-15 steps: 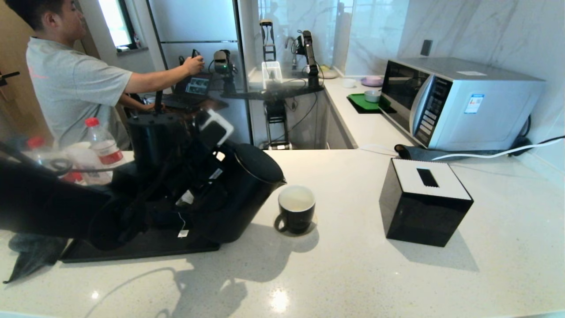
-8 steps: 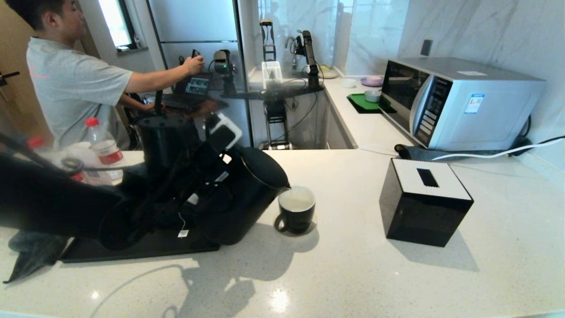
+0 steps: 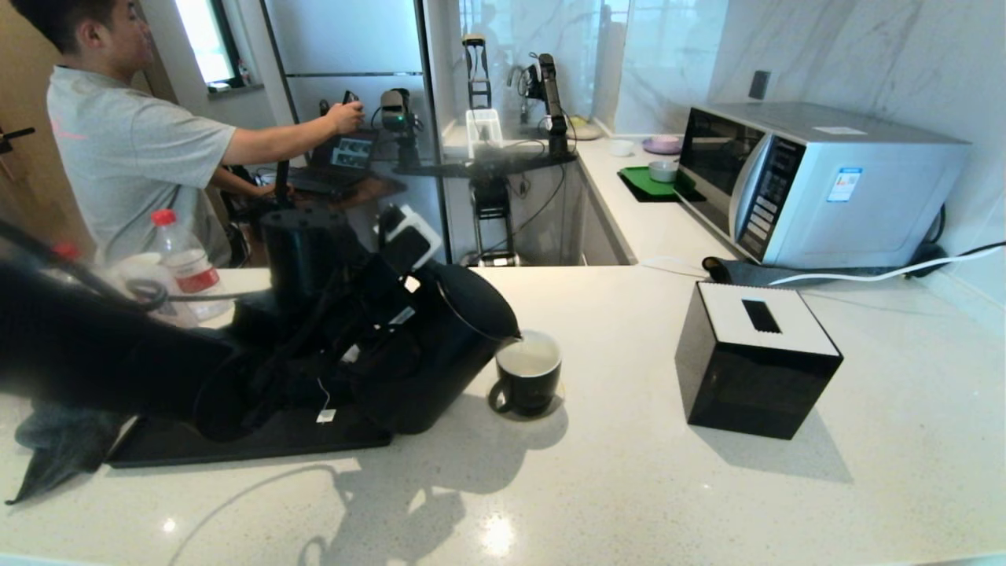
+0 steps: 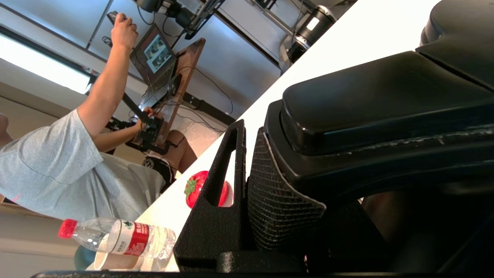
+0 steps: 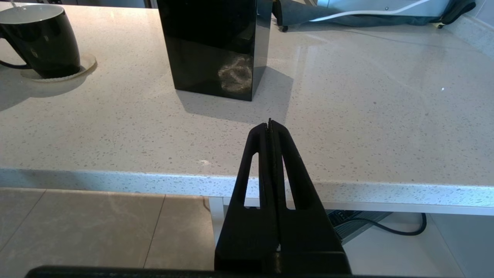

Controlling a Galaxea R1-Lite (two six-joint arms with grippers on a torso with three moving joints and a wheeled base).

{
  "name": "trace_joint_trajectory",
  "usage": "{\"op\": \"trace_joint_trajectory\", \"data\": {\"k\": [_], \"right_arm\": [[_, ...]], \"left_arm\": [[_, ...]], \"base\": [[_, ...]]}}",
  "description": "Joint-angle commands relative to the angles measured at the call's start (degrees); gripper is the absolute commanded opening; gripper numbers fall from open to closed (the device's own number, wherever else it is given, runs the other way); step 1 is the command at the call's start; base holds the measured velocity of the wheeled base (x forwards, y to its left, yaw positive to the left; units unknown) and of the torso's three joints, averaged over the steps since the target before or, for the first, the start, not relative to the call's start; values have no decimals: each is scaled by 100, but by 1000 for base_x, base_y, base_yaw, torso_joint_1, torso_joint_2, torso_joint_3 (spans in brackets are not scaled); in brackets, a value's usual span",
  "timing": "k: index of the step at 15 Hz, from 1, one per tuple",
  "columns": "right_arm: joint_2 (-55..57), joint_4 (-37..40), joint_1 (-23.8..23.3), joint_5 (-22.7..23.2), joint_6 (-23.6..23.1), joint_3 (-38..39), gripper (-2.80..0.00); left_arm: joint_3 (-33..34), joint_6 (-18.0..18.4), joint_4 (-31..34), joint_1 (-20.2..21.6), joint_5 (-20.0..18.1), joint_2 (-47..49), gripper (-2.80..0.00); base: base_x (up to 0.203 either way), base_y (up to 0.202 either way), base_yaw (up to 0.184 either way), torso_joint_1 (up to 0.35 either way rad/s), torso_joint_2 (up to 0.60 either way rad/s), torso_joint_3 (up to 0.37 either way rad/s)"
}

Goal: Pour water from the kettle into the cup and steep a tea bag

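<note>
1. Two arms belong to your robot. Only the left one is working: your left gripper (image 4: 247, 200) is clamped on the big loop handle of the matte black electric kettle (image 3: 440, 346).
2. Your kettle is tilted toward the right of the head view, its small spout just over the rim of the small black mug with a white inside (image 3: 528, 381).
3. Your mug stands upright on a pale round coaster (image 5: 85, 63) on the speckled white countertop (image 3: 629, 487), with pale liquid (image 3: 528, 360) visible inside it.
4. A thin white string with a tiny square tag (image 3: 325, 414) lies on a flat black tray (image 3: 236, 448). You cannot make out the tea bag itself.
5. Your right gripper (image 5: 270, 125) has its fingers pressed together on nothing, higher than the counter edge.
6. A glossy black tissue box with a white top (image 3: 756, 358) sits right of the mug, well apart from it.
7. Clear red-capped plastic bottles (image 3: 182, 259) stand behind the left arm, and a person in a grey T-shirt (image 3: 126, 157) works beyond them.
</note>
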Motion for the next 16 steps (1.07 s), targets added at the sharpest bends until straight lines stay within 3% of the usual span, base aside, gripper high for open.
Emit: {"op": "trace_joint_trajectory", "data": {"k": [1,8,16], "right_arm": [[7,0,5,3,-3,0,-280],[7,0,5,3,-3,0,-280],[7,0,-4,3,-3,0,-280]], "left_arm": [[-37,28,40,-18,16,34,-280],[-168,28,214,-20,16,8,-280],[-329,290,250,-9,16,-1,-280]], "base": [[0,0,0,0,0,0],[0,0,0,0,0,0],[0,0,0,0,0,0]]}}
